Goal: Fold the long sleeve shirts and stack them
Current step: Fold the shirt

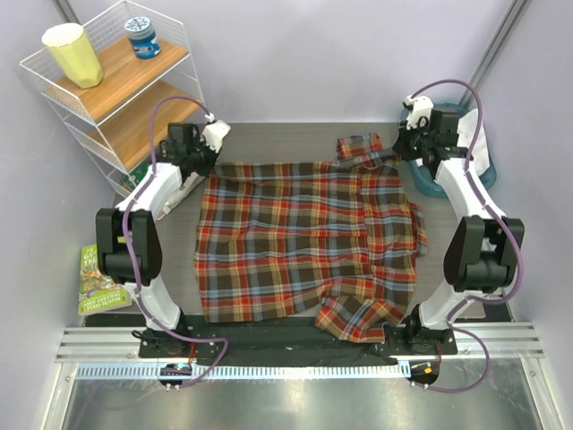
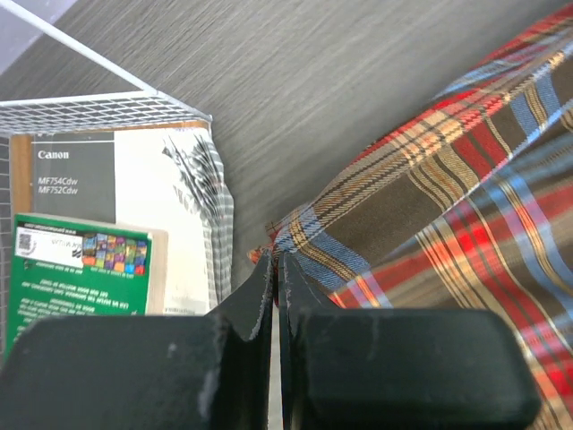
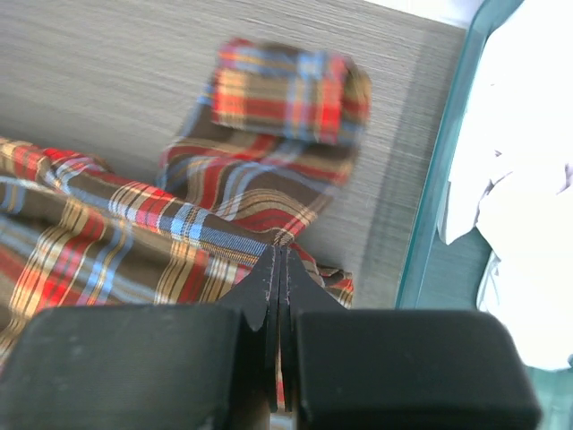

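The plaid long sleeve shirt [image 1: 304,242] lies spread flat across the table, with one sleeve folded over at the near right. My left gripper [image 1: 213,161] is shut on its far left corner; the left wrist view shows the fingertips [image 2: 276,262] pinching the plaid edge [image 2: 430,206]. My right gripper [image 1: 396,154] is shut on the far right corner, the tips [image 3: 282,253] closed on the cloth [image 3: 134,233], and a cuff [image 3: 286,90] lies just beyond. The white long sleeve shirt [image 1: 477,148] sits bunched in the teal basket [image 3: 439,179] at the far right.
A white wire shelf [image 1: 116,81] at the back left holds a yellow cup [image 1: 73,54] and a blue jar [image 1: 142,38]. Printer manuals [image 2: 134,206] lie at its foot close to my left gripper. A green booklet [image 1: 97,279] lies by the left arm.
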You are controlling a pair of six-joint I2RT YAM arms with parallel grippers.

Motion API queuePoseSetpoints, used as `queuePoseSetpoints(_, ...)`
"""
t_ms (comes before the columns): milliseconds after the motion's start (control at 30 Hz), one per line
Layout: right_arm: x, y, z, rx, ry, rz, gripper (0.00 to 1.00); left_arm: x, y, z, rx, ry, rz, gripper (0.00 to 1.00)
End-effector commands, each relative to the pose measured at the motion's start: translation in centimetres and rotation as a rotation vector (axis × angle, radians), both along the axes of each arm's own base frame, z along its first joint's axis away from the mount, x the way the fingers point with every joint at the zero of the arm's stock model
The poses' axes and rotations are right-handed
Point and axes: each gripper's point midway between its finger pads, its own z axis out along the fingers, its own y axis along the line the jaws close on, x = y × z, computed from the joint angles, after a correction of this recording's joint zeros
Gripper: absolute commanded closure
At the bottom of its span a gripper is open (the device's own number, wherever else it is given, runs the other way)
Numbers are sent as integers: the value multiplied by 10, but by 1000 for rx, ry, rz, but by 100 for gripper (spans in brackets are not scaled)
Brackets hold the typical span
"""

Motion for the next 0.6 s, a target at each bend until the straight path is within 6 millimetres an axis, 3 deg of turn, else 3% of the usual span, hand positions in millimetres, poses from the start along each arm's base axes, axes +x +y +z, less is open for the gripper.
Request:
queuePoseSetpoints(0,-23,3,30,-45,-68,54,99,-13,-1,36,16,-91,-73,100)
queuePoseSetpoints(167,-56,4,36,-79,-67,73,99,-39,-2,36,45,-65,-132,100)
queuePoseSetpoints(267,-73,3,24,-107,-40,90,99,-56,0,30,67,-31,-148,100)
queuePoseSetpoints(300,-79,3,29,-119,-52,94,99,-63,1,22,81,-14,-168,100)
queuePoseSetpoints(567,-111,0,3,-173,-3,117,99,-110,5,-10,129,75,-238,100)
